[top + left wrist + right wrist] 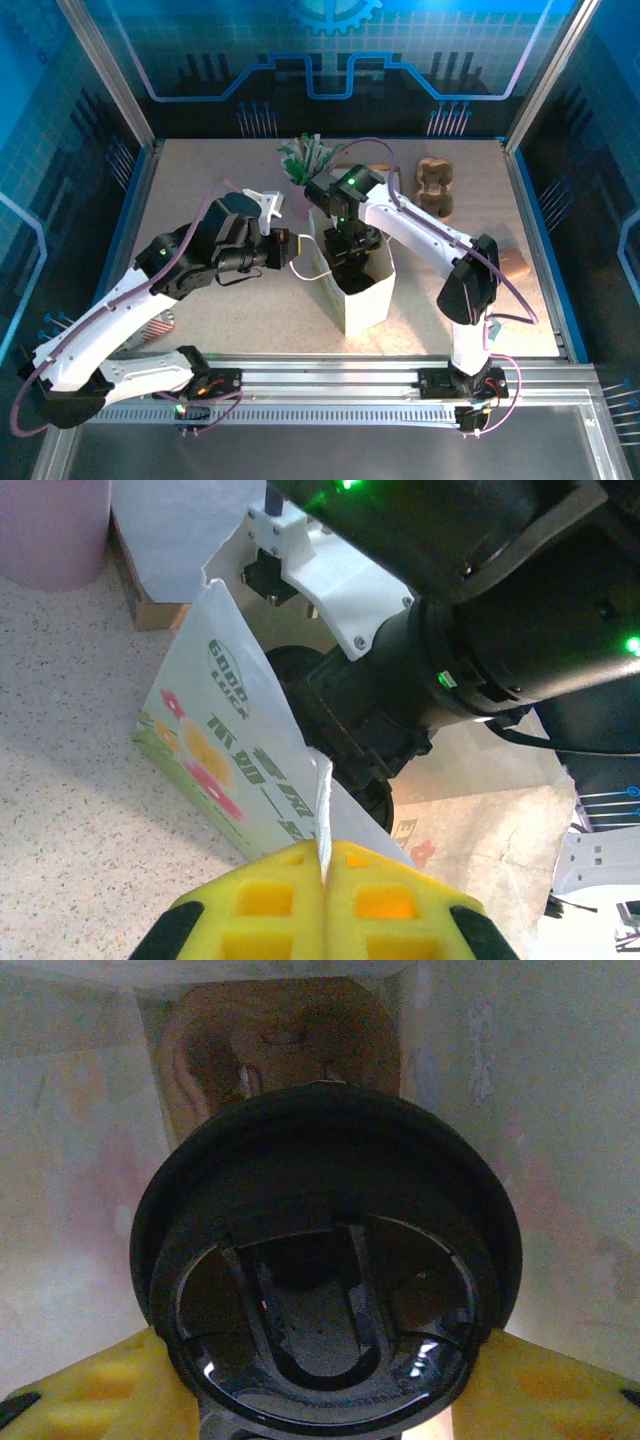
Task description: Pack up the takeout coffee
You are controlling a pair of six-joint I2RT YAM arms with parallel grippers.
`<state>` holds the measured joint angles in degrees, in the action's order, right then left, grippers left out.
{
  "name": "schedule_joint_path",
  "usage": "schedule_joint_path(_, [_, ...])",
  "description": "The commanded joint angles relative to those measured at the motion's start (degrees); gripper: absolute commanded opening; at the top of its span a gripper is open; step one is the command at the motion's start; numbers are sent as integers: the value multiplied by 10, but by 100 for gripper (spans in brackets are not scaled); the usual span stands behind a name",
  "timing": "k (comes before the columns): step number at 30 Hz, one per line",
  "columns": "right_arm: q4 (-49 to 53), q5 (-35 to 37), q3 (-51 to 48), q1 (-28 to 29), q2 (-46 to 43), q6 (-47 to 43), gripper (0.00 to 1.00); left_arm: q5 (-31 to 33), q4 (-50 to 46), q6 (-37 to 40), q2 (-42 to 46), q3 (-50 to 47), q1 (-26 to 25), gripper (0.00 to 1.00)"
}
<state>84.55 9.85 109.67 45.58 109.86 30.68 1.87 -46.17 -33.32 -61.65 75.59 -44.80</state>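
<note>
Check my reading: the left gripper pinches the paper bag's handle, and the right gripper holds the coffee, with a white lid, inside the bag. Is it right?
Not fully. The lid is black, not white, as the right wrist view shows. The rest stands: the left gripper pinches the paper bag by its handle, and the right gripper holds the coffee inside it.

**Both pincers clamped, arms converging**

The left arm reaches forward and to the right. The left pincer is closed, its yellow fingers pressed together on the handle of the paper bag. The right arm bends leftward with its wrist pointing down. The right pincer grips the black lid from both sides.
</note>
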Motion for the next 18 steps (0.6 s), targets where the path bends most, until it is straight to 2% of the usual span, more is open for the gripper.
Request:
schedule_joint_path(1, [28,-7,37,-7,13,14,50,-7,12,-8,13,-8,-4,0])
schedule_joint_path(18, [75,-3,147,-4,92,11,50,-32,45,3,13,-21,-10,0])
